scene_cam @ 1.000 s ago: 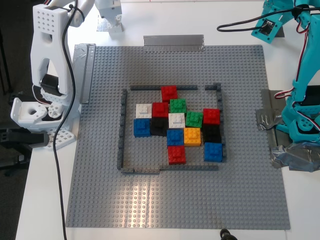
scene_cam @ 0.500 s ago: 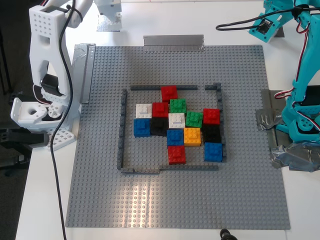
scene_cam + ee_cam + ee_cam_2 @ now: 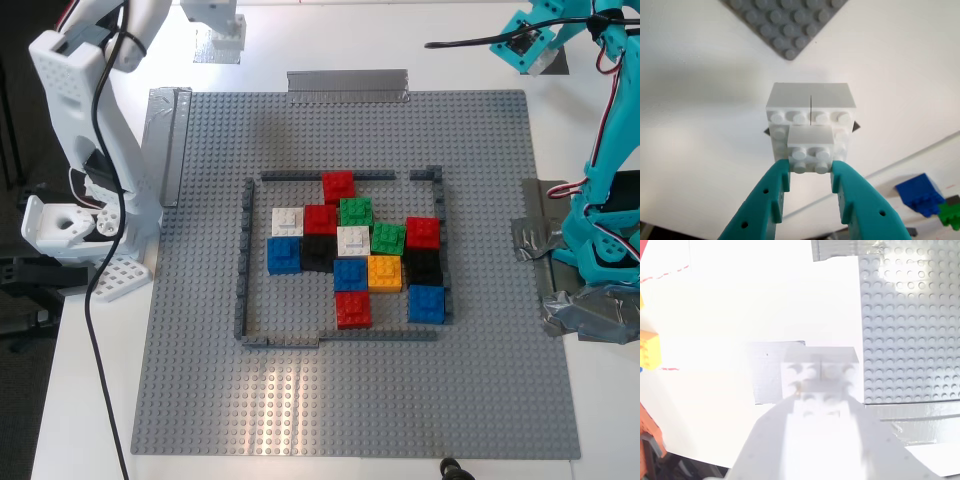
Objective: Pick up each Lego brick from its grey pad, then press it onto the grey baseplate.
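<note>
A white Lego brick [image 3: 810, 147] sits between the teal fingers [image 3: 771, 197] of my first gripper [image 3: 810, 172], which is shut on its narrow top part. Slivers of a grey pad [image 3: 855, 127] show under it. In the exterior view this gripper [image 3: 533, 58] hangs off the grey baseplate's [image 3: 400, 400] far right corner, beside that pad [image 3: 557, 62]. My second gripper [image 3: 822, 407], white and blurred, is shut on another white Lego brick [image 3: 821, 374], beside a grey pad [image 3: 771, 372]. That gripper [image 3: 228, 35] is past the baseplate's far left corner in the exterior view.
A low dark-grey wall frame [image 3: 243, 260] on the baseplate encloses red, green, blue, black, orange and two white bricks [image 3: 352, 240]. Silver tape strips [image 3: 347, 84] hold the plate's edges. The white arm's base [image 3: 70, 225] stands at the exterior view's left, the teal base [image 3: 605, 250] at its right.
The white arm has moved up a little, its gripper still by the pad. The teal gripper has shifted slightly up and left. Bricks on the plate are unmoved.
</note>
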Tool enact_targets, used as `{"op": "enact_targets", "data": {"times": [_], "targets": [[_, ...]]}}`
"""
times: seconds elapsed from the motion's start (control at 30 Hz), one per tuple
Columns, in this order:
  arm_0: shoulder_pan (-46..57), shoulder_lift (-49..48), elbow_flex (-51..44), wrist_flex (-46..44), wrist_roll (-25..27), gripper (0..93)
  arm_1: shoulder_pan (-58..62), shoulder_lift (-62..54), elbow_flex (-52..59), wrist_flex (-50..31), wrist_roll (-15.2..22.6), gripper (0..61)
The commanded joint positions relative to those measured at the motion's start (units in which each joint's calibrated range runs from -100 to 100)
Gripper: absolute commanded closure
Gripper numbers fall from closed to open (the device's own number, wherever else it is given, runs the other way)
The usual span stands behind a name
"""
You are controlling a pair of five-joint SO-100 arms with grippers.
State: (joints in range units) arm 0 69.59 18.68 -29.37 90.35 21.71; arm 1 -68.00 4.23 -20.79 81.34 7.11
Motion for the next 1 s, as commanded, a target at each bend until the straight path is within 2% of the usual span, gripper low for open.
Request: {"op": "enact_targets", "data": {"times": [0.0, 0.17, 0.3, 0.53, 0.7, 0.97], "targets": [[-4.34, -8.38, 0.79, 6.32, -0.98, 92.7, 4.63, -13.67, 4.77, 2.55, -2.30, 61.2], [-9.27, -14.48, 9.82, 7.05, -0.74, 92.7, 11.67, -21.48, 13.52, 5.73, -4.94, 61.2], [-13.62, -21.00, 19.12, 6.89, -0.74, 92.7, 18.20, -26.12, 18.49, 8.74, -8.70, 61.2], [-23.85, -34.30, 35.19, 6.48, -2.10, 92.7, 29.66, -32.47, 28.51, 9.96, -9.62, 61.2], [-31.25, -40.57, 39.07, 6.48, -4.45, 92.7, 35.90, -34.88, 35.74, 6.62, -12.31, 61.2], [-46.27, -43.32, 39.34, 6.56, -10.51, 92.7, 40.76, -34.19, 47.75, -4.28, -17.98, 61.2]]}}
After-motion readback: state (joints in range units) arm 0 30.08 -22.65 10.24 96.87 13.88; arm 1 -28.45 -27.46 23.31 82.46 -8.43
